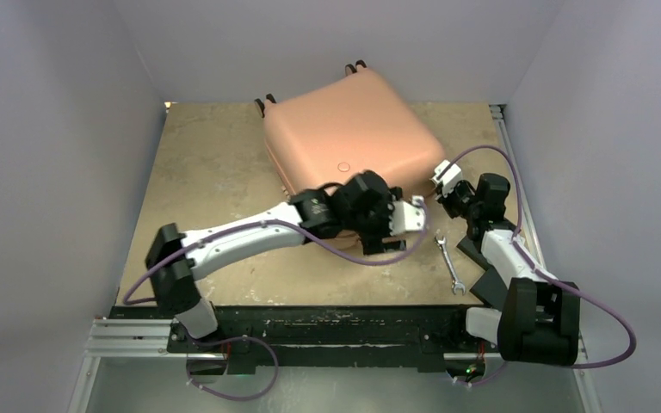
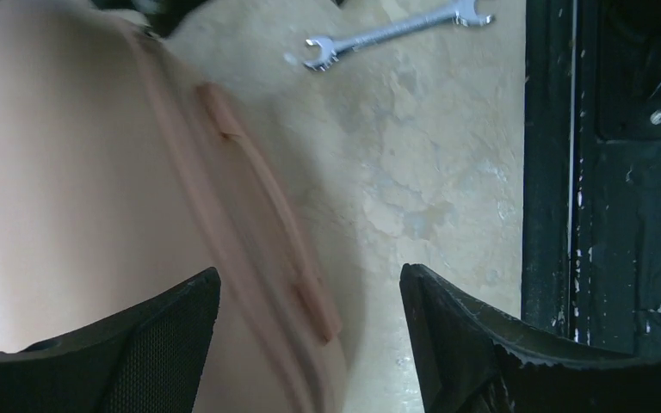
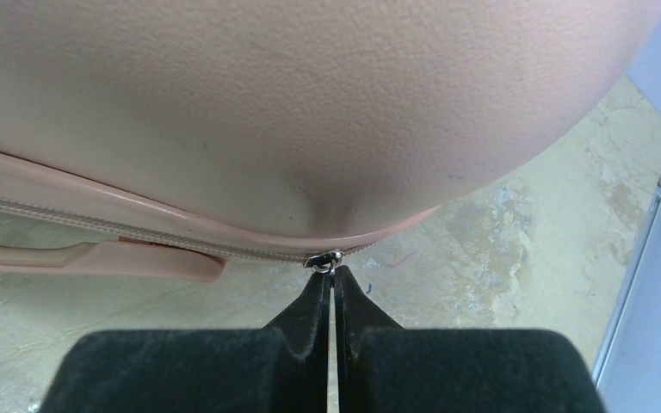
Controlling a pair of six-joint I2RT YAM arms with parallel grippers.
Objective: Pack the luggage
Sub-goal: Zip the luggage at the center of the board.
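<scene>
Pale grey walls box in a tan mottled board table [image 1: 215, 172]. The luggage [image 1: 344, 129], a large salmon-pink hard-shell suitcase with rounded corners, lies flat at the far middle of the table. Its lid is down and its small dark wheels point at the back wall.

The right tool [image 3: 331, 277] has its jaws pressed together, tips pinching the small silver metal zipper pull [image 3: 325, 260] at the near right corner of the shell. Judging by that grip, the step is zipping up, so the packing is near its end.

The left tool [image 2: 308, 280] stands wide, holding nothing. One finger is over the shell, the other over bare table, and the flat pink side handle [image 2: 267, 215] sits between them. It is moving quickly, well above the table; I can't tell if it touches.

A silver open-ended wrench [image 1: 449, 265] lies on the table just beside the right arm, apart from the case. A flat black pad [image 1: 491, 282] is under that arm.
</scene>
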